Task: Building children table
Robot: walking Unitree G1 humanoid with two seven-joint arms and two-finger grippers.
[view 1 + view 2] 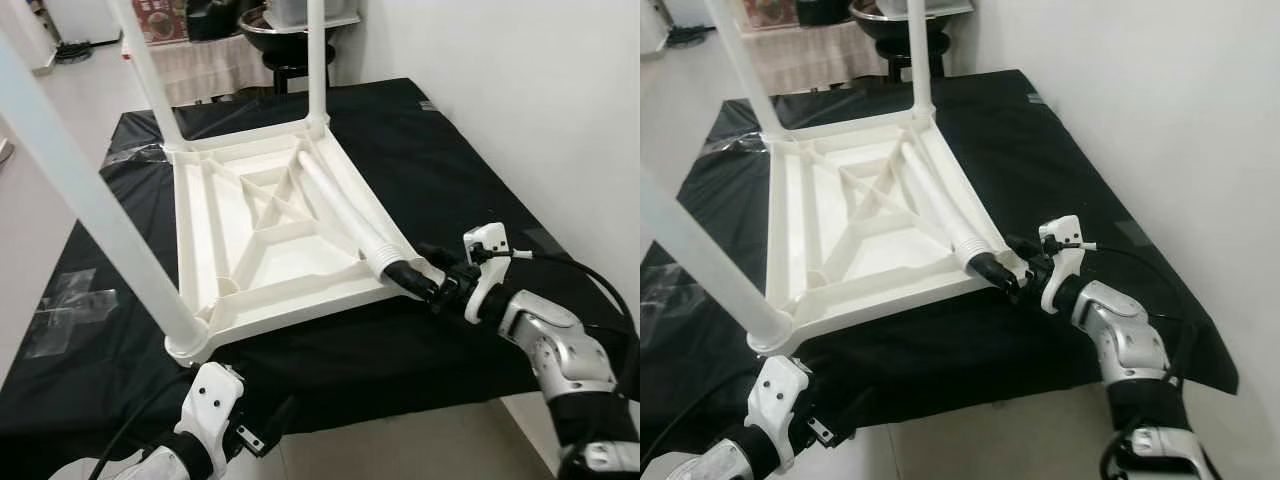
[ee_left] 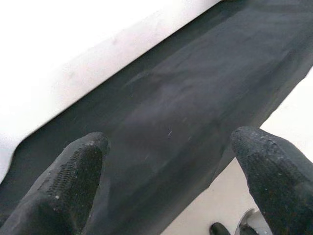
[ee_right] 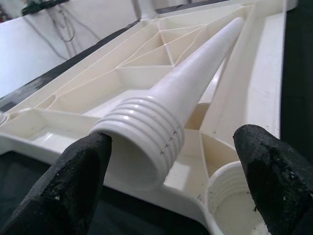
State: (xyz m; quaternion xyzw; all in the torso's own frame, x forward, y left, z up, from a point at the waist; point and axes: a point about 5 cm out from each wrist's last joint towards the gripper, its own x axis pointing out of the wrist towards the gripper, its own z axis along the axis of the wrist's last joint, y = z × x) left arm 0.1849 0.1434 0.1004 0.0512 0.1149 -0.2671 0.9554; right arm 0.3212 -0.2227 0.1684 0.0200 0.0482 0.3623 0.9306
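Right tool (image 1: 425,285) is sitting at the near right corner of the upturned white plastic tabletop (image 1: 270,245), its two black fingers (image 3: 73,181) spread wide on either side of the ribbed, threaded end of the loose table leg (image 3: 166,122), which is lying slanted across the ribbed underside; you are not gripping it yet. Three legs are already standing up from the other corners, among them the near left leg (image 1: 90,210) and the far right leg (image 1: 318,60), so the step in hand looks like fitting the fourth. The empty threaded socket (image 3: 232,200) is waiting just beside the leg's ribbed end, at the corner under your right fingers. Your left tool (image 2: 166,181) is hovering open over the black cloth (image 1: 450,170) covering the surface, near the tabletop's near left corner, holding nothing. Next, you are probably looking at closing on the leg close to its threads, tipping it upright, setting the threads squarely over the socket, then turning it in. Watch that the tabletop isn't sliding on the cloth as you push.
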